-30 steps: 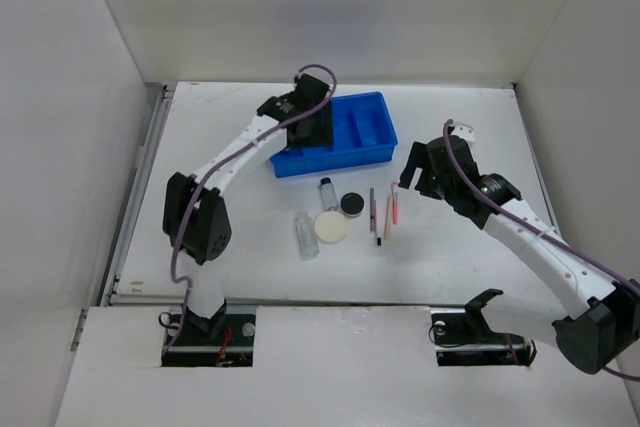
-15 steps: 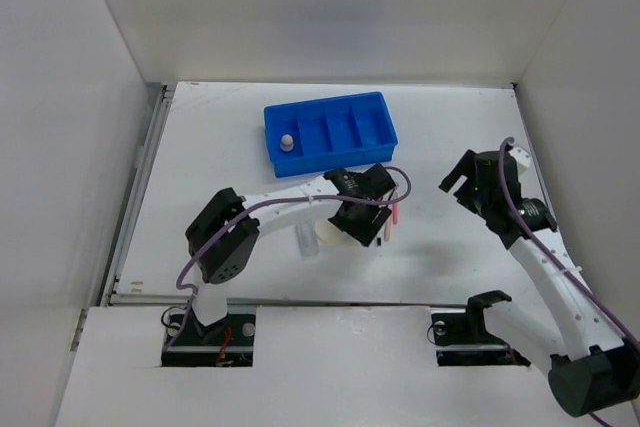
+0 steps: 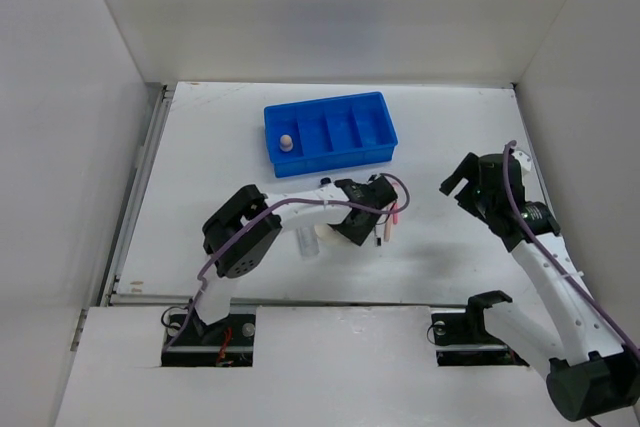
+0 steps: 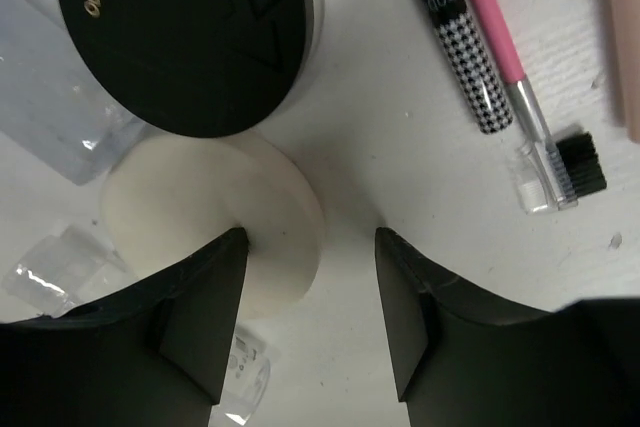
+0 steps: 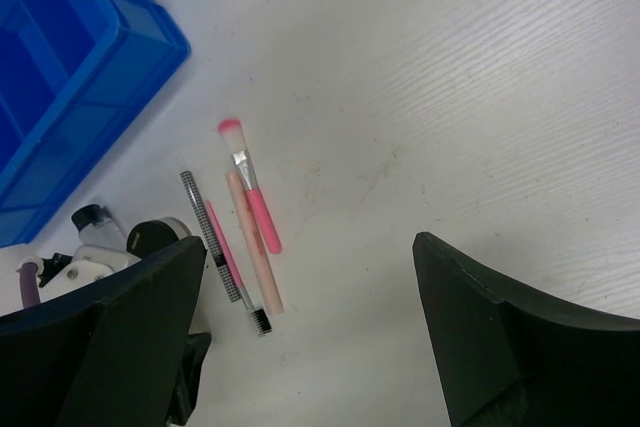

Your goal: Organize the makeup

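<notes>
Pink brush (image 5: 260, 217) points toward blue tray (image 5: 110, 127); left tool (image 4: 310, 237) gapes over cream puff (image 4: 200, 207), right tool (image 5: 310, 242) gapes.

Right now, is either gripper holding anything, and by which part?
Nothing held: left gripper, jaws open, straddles one edge of the puff; right gripper is empty.

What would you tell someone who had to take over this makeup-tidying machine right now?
Left fingers: open, low over the table, straddling the edge of the cream puff; no grip yet.
Right fingers: wide open, empty, hovering to the right of the pencils.
Done: the tan sponge sits in the leftmost compartment of the blue tray.
Left to do: the puff, black jar, two clear bottles, pencils and pink brush all lie on the table in front of the tray.
</notes>
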Motion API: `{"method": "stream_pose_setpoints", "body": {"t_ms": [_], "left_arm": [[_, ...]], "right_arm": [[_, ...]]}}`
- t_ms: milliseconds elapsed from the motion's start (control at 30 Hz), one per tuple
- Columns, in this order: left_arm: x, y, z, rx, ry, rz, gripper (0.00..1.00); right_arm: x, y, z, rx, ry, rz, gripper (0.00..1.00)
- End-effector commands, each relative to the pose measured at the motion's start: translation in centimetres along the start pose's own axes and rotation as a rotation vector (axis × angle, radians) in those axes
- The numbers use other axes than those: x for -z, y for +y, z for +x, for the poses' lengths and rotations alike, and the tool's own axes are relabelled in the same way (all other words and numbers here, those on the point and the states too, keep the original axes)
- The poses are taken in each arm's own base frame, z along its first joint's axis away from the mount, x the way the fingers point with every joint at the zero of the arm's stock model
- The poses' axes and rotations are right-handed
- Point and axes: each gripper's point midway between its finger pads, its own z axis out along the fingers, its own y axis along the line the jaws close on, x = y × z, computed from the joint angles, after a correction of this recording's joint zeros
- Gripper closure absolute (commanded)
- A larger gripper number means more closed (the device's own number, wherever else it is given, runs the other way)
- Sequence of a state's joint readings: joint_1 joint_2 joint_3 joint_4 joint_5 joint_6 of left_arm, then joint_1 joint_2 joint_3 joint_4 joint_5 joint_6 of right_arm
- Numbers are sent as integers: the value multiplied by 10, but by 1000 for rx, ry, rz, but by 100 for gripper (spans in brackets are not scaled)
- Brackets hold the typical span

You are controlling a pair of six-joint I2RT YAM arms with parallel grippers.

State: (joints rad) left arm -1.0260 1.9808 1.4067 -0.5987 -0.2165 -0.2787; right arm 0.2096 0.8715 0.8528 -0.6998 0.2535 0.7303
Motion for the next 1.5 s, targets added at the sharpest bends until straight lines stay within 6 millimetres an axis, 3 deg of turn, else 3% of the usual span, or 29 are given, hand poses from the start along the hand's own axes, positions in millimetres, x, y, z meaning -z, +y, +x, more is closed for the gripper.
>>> {"method": "stream_pose_setpoints", "body": {"t_ms": [0, 100, 167, 200, 233, 300, 333, 400, 500, 533, 567, 767, 833, 933, 967, 1033, 1100, 1133, 1200, 1233, 1300, 1367, 1467], "left_arm": [[-9, 14, -1, 13, -23, -103, 49], [-12, 16, 3, 31, -16, -116, 52], [-16, 19, 8, 34, -6, -141, 62], [-16, 19, 8, 34, -6, -141, 62], [-16, 20, 10, 31, 2, -144, 79], [-14, 20, 9, 38, 6, -146, 97], [-7, 21, 8, 41, -2, -143, 100], [5, 17, 8, 36, -8, -118, 100], [49, 18, -3, 49, -58, -54, 100], [49, 18, -3, 49, -58, -53, 100], [67, 17, -5, 47, -76, -33, 100], [117, 39, -28, 83, -160, -70, 100], [135, 56, -49, 133, -206, -69, 100], [140, 85, -72, 172, -252, -136, 100], [150, 93, -88, 192, -295, -146, 100], [144, 119, -105, 247, -306, -184, 100], [152, 137, -129, 311, -350, -170, 100], [142, 158, -135, 355, -334, -190, 100], [144, 177, -152, 406, -363, -185, 100], [130, 186, -156, 421, -343, -200, 100], [129, 210, -167, 460, -357, -224, 100], [110, 229, -168, 491, -330, -249, 100], [99, 236, -178, 521, -351, -190, 100]], "right_arm": [[2, 5, -5, -8, -11, -22, 9], [-1, 6, -6, 1, -13, -23, 9], [-1, 6, -6, 1, -13, -23, 9], [-1, 6, -6, 1, -13, -23, 9], [-1, 6, -6, 1, -13, -23, 9], [1, 7, -7, -1, -19, -29, 9], [1, 7, -7, -1, -19, -29, 9], [1, 5, -8, -2, -26, -21, 9], [4, 4, -8, 7, -28, -22, 9], [4, 4, -8, 7, -28, -22, 9], [4, 4, -8, 7, -28, -22, 9], [2, 9, -13, 5, -33, -27, 9], [2, 10, -15, 12, -41, -34, 9], [4, 13, -18, 10, -48, -40, 9], [4, 13, -18, 10, -48, -40, 9], [6, 15, -21, 7, -54, -46, 9], [6, 15, -21, 7, -54, -46, 9], [6, 16, -20, 8, -48, -53, 9], [6, 16, -20, 8, -48, -53, 9], [6, 16, -20, 8, -48, -53, 9], [6, 16, -20, 8, -48, -53, 9], [6, 16, -20, 8, -48, -53, 9], [4, 17, -17, 11, -34, -53, 9]]}}
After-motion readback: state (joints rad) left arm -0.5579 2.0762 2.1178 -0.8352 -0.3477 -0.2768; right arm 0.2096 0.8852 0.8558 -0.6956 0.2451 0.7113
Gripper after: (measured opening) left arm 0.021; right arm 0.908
